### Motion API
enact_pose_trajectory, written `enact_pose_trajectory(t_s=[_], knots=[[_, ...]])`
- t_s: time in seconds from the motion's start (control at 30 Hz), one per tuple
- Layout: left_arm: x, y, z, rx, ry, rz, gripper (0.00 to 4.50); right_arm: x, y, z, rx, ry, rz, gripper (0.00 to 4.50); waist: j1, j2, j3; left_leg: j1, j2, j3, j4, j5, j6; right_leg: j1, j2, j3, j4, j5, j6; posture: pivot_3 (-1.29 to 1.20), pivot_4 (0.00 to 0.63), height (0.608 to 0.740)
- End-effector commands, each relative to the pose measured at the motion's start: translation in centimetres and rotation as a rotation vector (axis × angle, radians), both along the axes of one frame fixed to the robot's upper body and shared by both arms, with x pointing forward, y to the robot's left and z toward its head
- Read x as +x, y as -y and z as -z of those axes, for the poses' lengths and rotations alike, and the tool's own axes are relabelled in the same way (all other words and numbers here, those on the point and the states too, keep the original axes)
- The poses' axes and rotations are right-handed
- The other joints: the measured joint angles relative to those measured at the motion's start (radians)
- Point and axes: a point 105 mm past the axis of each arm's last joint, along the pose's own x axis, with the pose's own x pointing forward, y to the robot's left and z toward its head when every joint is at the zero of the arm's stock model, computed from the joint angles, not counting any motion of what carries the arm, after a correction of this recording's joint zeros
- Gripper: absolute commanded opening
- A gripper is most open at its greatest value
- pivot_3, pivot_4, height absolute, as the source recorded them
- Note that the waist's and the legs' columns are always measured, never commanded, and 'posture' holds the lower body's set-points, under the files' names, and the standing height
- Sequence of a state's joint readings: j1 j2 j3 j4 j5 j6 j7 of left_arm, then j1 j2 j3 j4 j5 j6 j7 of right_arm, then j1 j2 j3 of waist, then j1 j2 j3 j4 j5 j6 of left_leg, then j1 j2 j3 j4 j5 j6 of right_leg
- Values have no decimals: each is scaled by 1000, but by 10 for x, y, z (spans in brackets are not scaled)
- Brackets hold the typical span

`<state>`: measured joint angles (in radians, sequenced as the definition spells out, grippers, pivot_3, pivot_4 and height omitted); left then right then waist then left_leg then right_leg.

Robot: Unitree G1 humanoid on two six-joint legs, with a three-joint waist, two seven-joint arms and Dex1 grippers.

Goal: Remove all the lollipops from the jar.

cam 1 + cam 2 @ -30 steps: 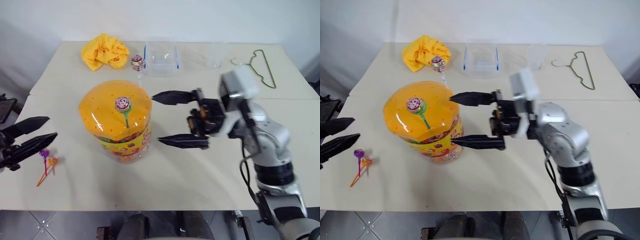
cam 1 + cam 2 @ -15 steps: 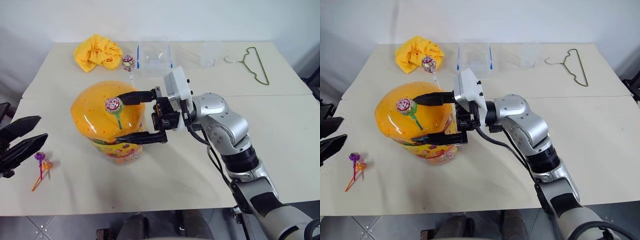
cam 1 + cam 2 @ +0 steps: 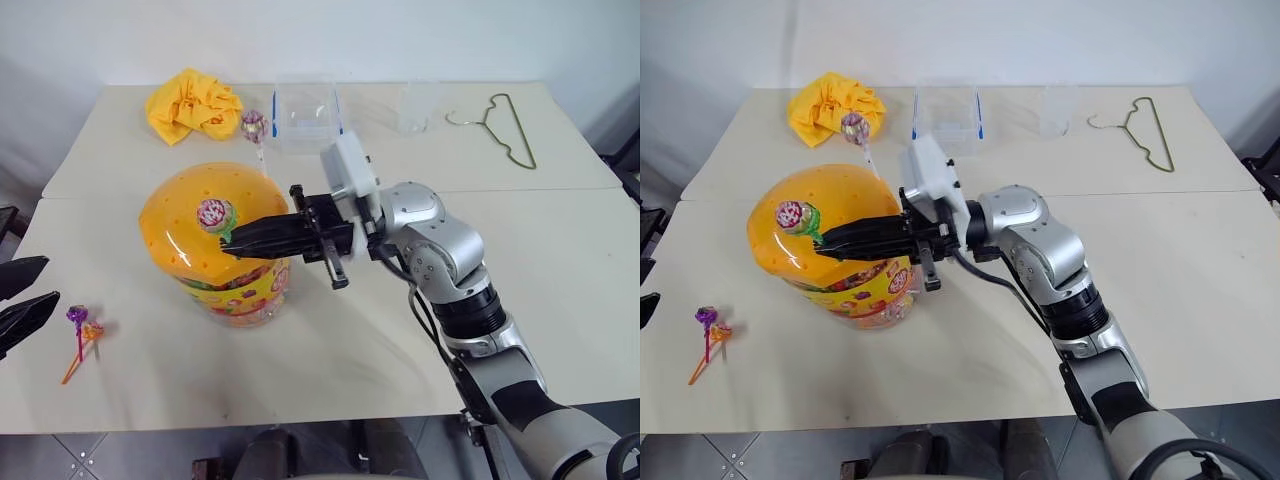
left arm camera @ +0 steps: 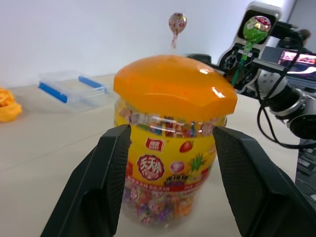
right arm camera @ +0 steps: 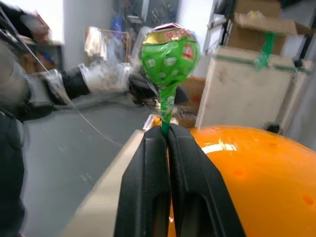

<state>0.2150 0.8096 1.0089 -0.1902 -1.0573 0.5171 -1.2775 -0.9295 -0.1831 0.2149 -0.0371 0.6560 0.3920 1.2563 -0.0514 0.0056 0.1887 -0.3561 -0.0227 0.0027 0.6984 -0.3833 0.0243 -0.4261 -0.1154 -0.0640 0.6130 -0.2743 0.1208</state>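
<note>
The jar (image 3: 238, 290) is a clear tub with a domed orange lid (image 3: 180, 225) and stands left of the table's middle. A green lollipop (image 3: 212, 213) stands up from the lid. My right gripper (image 3: 228, 246) reaches over the lid from the right and is shut on its stick; the right wrist view shows the fingers (image 5: 155, 163) pinching just below the green head (image 5: 170, 52). A second lollipop (image 3: 252, 123) rises at the jar's far side. A purple lollipop (image 3: 75, 315) and an orange one (image 3: 93, 328) lie on the table to the left. My left gripper (image 3: 22, 297) is open beside them.
A yellow cloth (image 3: 195, 100), a clear box with blue trim (image 3: 305, 112), a clear cup (image 3: 418, 108) and a wire hanger (image 3: 505, 125) lie along the table's far edge. A seam crosses the table behind the jar.
My right gripper has swung left over the lid and its wide-open fingers have closed on the green lollipop's stick. My left gripper has drawn back toward the table's left edge.
</note>
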Motion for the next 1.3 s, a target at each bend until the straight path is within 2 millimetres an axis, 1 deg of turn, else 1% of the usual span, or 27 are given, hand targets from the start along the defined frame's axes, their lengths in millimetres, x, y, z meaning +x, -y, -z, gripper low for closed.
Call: enact_pose_trajectory(t_s=[0.03,0.1,0.17,0.23,0.27,0.3,0.33,0.4,0.47,0.53,0.6,0.67,0.7,0.73,0.77,0.83,0.93,1.07,1.1,1.13,1.2,1.23,1.3], knots=[[-3,11,-13,12,59,41,2818,-7,29,-27,165,-3,-76,20,-1,0,0,0,0,0,0,0,0,0,0,0,0,0,0,0,150,740],[-2,14,-17,6,76,46,2818,-5,38,-33,191,-12,-62,20,-2,0,0,0,0,-1,0,0,0,0,0,0,0,0,0,0,150,740],[-2,18,-23,-4,103,58,2818,3,59,-43,224,-44,10,20,-1,0,0,0,0,-1,0,0,0,0,0,0,0,0,0,0,150,740],[-2,23,-24,16,115,68,2818,18,84,-51,248,-85,148,20,2,0,0,0,0,-1,0,0,0,0,-1,0,0,0,0,0,150,740],[-1,25,-22,31,117,68,2818,30,99,-51,242,-105,252,20,4,0,0,0,0,-1,0,0,0,0,-1,0,0,0,0,0,150,740],[-1,27,-21,49,118,69,2818,39,113,-45,207,-106,348,20,9,0,0,0,-1,-1,0,0,0,1,-1,1,-1,0,0,0,150,740],[-1,30,-20,66,128,73,2818,50,130,-34,142,-95,465,20,13,0,0,0,-1,-1,0,0,0,1,-1,1,-1,0,0,0,150,740],[-1,36,-24,69,150,85,2818,69,174,-1,-40,-89,715,20,25,0,0,-1,-1,-1,-1,-1,1,1,-1,2,-3,0,0,0,150,740],[-1,41,-25,77,149,109,2818,83,218,25,-162,-132,951,20,29,0,0,-1,-1,-2,-1,-1,1,2,-1,3,-5,0,0,0,150,740],[0,46,-22,101,104,148,2818,89,256,54,-326,-156,1150,20,27,1,0,-2,-1,1,-1,-1,2,1,-1,6,-6,0,0,0,150,740],[1,48,-16,133,51,169,2818,88,287,85,-512,-154,1277,20,25,2,1,-2,-1,3,-1,-1,2,0,-1,6,-5,0,0,0,150,740],[3,47,-7,179,-1,179,2818,86,307,109,-639,-177,1347,20,17,3,1,-1,1,8,0,-1,1,0,0,5,-4,0,0,0,150,740],[4,46,-3,202,-17,178,2818,84,314,119,-689,-196,1360,20,14,3,1,1,2,11,0,-1,1,0,1,5,-3,0,0,0,150,740],[4,45,1,230,-33,181,2818,82,319,127,-718,-205,1365,20,12,3,1,2,2,13,0,-1,1,0,1,5,-3,0,0,0,150,740],[4,45,3,261,-35,187,2818,78,325,135,-747,-218,1362,230,12,3,2,4,3,16,0,-1,1,0,2,6,-3,0,0,0,150,740],[4,46,6,301,-35,198,2818,74,332,144,-771,-240,1363,720,17,4,2,5,3,17,0,-1,1,-1,2,7,-3,0,0,0,150,740],[4,45,6,321,-25,193,2818,69,335,150,-780,-277,1350,1762,23,4,2,4,3,17,0,-1,1,-1,1,9,-3,0,0,0,150,740],[4,40,6,298,-21,162,2818,68,329,142,-702,-267,1297,3099,24,4,2,3,3,15,0,-1,1,-1,1,11,-3,0,0,0,150,740],[5,38,-1,243,6,143,2818,66,317,130,-632,-233,1226,3456,24,4,2,3,3,14,0,-1,1,-1,0,11,-3,0,0,0,150,740],[5,33,-6,186,29,115,2818,63,299,111,-518,-178,1115,3780,24,4,2,3,3,14,0,-1,1,-1,0,11,-4,0,0,0,150,740],[5,24,-12,106,57,75,2818,57,278,84,-377,-100,982,3780,22,5,2,3,3,13,0,-1,1,-1,0,11,-4,0,0,0,150,740],[5,22,-13,87,61,64,2818,56,273,78,-346,-88,960,3780,20,5,3,3,3,13,1,-1,1,-1,1,11,-4,0,0,0,150,740],[4,11,-12,10,65,9,2818,54,243,51,-237,-65,833,3780,19,6,3,3,3,13,0,-1,1,-1,1,10,-2,0,1,0,150,740]])
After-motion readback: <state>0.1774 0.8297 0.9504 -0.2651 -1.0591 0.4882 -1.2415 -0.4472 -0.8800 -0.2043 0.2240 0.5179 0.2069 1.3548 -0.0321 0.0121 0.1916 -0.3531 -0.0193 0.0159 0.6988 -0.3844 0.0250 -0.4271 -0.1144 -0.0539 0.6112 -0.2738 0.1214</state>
